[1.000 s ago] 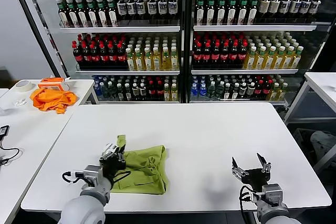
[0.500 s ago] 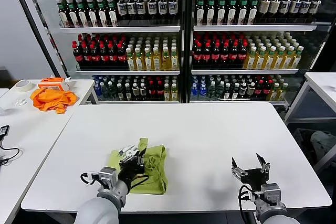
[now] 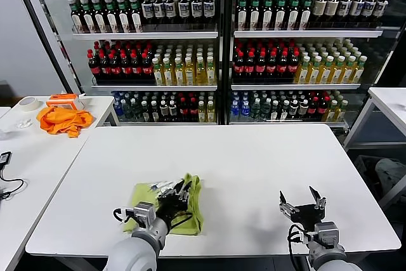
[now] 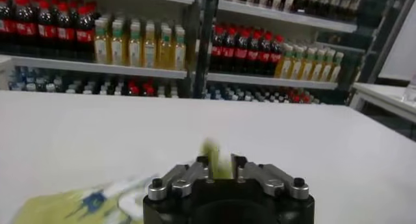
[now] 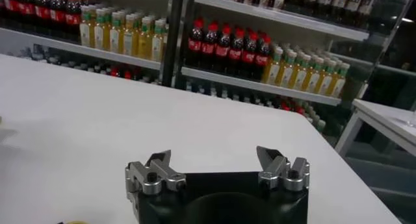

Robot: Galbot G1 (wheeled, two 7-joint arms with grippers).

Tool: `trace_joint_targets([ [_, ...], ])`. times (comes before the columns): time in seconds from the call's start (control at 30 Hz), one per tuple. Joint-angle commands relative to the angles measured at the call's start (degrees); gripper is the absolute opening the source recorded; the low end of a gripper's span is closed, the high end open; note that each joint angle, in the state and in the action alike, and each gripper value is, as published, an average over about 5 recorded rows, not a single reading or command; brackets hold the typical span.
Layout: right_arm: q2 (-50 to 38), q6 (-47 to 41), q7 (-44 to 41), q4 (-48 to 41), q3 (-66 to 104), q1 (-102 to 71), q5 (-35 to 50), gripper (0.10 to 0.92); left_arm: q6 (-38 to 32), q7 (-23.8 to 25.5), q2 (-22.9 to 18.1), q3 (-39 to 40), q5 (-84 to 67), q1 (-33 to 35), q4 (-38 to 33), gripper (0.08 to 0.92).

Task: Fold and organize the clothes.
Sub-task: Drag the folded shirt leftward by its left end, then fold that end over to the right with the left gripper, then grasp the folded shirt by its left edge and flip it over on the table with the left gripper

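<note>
The lime yellow-green T-shirt [image 3: 189,209] lies folded near the white table's front left, its printed graphic showing at the left part. My left gripper [image 3: 181,190] is over it, letting go of a fold of the shirt. In the left wrist view the green cloth [image 4: 212,159] is loose between the parting fingers of the left gripper [image 4: 221,163], and the printed part [image 4: 97,199] lies on the table below. My right gripper [image 3: 300,198] is open and empty above the table's front right; it also shows in the right wrist view [image 5: 214,159].
The white table [image 3: 254,163] stretches ahead. A side table [image 3: 25,150] at the left holds an orange cloth [image 3: 62,120], a tape roll [image 3: 28,103] and a cable. Shelves of bottles [image 3: 222,49] stand behind. Another white table [image 3: 390,103] is at the far right.
My left gripper has carried the held part of the shirt to the right, folding it over; the shirt looks about as wide as before. The right arm has not moved.
</note>
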Motion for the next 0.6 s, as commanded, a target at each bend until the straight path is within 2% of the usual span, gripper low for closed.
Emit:
trace_joint_targets([
  [0.03,-0.3,0.1,-0.1,0.4,0.0,0.3,0.1,0.823,-5.7,1.9,0.9,-4.7,1.5,1.6,-2.5,0.358],
  [0.13,-0.4,0.1,-0.1,0.3,-0.4,0.7,0.1,0.823,-5.8,2.8,3.5,-10.5,5.9,5.1,-3.6,0.445],
  [0.27,-0.3,0.1,-0.2,0.6,-1.2,1.3,0.1,0.823,-3.4,1.4,5.7,-17.4,11.6,10.8,-0.7,0.566],
  [0.43,-0.4,0.1,-0.3,1.1,-1.5,1.7,0.1,0.823,0.5,0.7,5.1,-21.6,10.1,14.8,2.2,0.713],
  [0.6,-0.7,0.0,-0.3,1.3,-1.4,1.8,0.1,0.823,1.0,0.6,3.3,-19.5,9.0,14.0,3.3,0.812],
])
